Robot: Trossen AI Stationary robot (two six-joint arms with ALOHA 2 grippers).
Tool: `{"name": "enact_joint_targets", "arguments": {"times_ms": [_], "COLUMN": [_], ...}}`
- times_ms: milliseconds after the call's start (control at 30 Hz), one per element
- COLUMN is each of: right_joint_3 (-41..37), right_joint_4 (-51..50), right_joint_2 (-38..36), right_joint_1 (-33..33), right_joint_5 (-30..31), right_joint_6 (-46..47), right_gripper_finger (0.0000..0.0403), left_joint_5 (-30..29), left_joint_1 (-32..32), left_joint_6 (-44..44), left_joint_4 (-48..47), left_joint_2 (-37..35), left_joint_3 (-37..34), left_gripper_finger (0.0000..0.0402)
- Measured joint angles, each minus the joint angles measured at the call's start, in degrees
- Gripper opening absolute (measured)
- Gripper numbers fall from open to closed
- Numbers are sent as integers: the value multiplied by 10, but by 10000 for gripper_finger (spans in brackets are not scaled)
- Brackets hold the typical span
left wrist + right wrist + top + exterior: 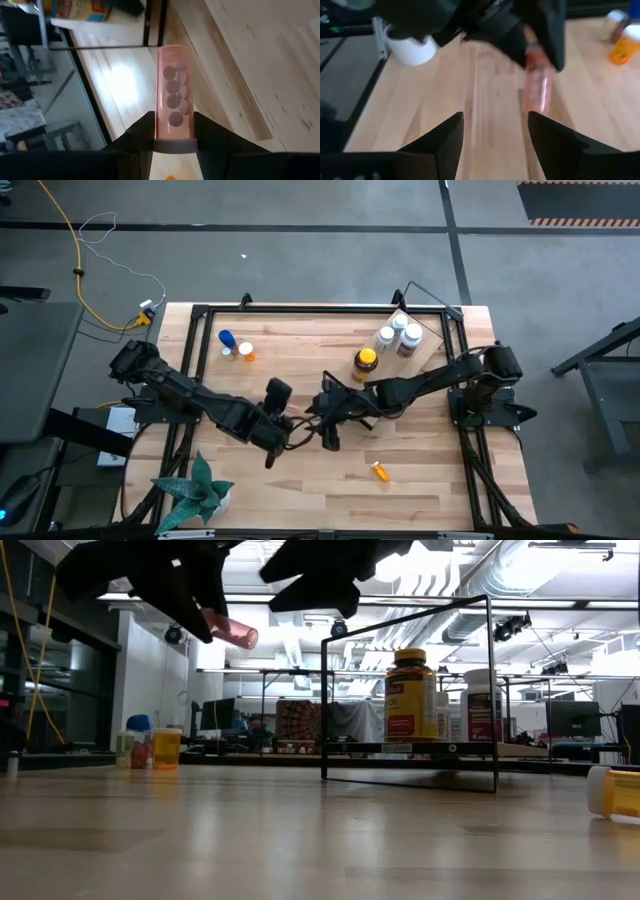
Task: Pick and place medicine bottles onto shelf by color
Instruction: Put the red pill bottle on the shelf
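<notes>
My left gripper (172,131) is clamped on one pink tube (173,97) of round tablets, lifted above the tabletop (430,470) near the centre of the overhead frame. My right gripper (495,135) hangs just beside it, fingers apart and holding nothing. On the shelf (432,348), upper right of the overhead frame, I count three white bottles (400,335) and one amber bottle (366,362) with a yellow cap. At upper left stand one blue bottle (226,340) and one orange bottle (246,352), with another small bottle beside them. One more orange bottle (381,471) lies on its side at lower centre.
</notes>
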Motion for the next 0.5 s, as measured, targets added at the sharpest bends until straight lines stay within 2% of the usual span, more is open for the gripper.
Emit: {"name": "enact_joint_targets", "arguments": {"times_ms": [167,333,500], "right_joint_3": [0,0,0], "right_joint_4": [9,8,24], "right_joint_2": [0,0,0], "right_joint_1": [-5,-10,-14], "right_joint_5": [17,18,-9], "right_joint_6": [3,33,41], "right_gripper_finger": [213,213,213], "left_joint_5": [-37,-116,-169], "left_joint_1": [-22,-53,-79], "left_joint_6": [32,85,142], "left_joint_4": [19,41,62], "left_joint_2": [0,0,0], "left_joint_3": [0,0,0], "left_gripper_finger": [108,108,108]}}
